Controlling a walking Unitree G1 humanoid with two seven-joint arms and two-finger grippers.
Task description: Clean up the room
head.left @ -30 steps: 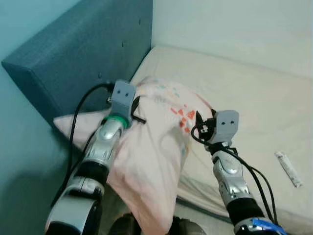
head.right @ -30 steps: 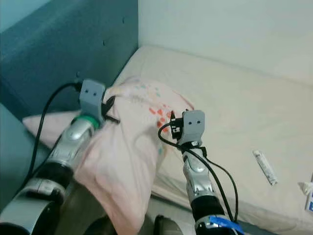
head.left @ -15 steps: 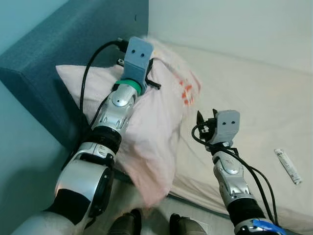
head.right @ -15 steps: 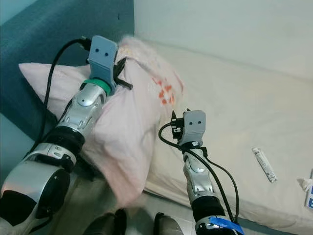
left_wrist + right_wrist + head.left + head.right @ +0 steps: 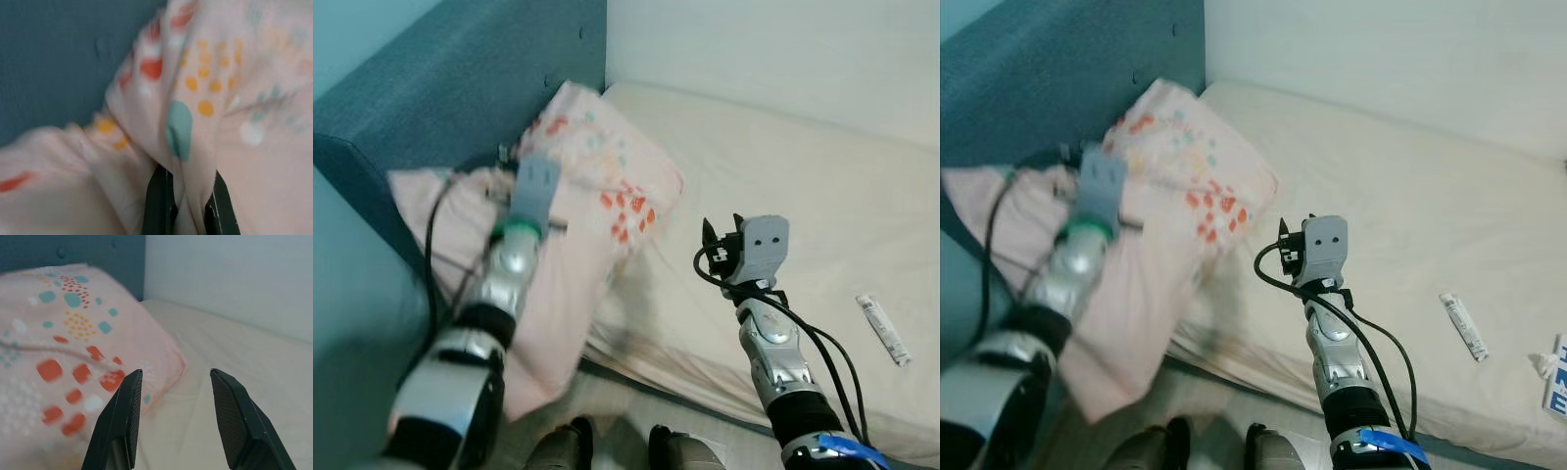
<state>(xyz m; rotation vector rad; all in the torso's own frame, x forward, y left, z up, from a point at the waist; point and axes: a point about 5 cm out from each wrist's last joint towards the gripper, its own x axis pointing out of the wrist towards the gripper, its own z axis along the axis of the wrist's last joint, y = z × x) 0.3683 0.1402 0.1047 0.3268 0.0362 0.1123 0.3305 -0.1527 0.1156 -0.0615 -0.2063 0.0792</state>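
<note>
Pink fabric of a dotted pillow (image 5: 597,181) is pinched between the closed fingers (image 5: 159,200) of the left gripper (image 5: 182,208), seen in the wrist view. Half a second ago the pillow hung off the bed edge; now it lies only partly on the cream mattress (image 5: 803,196) against the blue headboard (image 5: 460,88), its lower end still hanging over the edge. The right gripper (image 5: 178,418) hovers wide open and empty near the pillow's corner. A small tube (image 5: 881,329) lies well apart on the mattress.

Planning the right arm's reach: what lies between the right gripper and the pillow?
Only bare cream mattress lies between the right gripper and the pink pillow, seen in the right wrist view.
</note>
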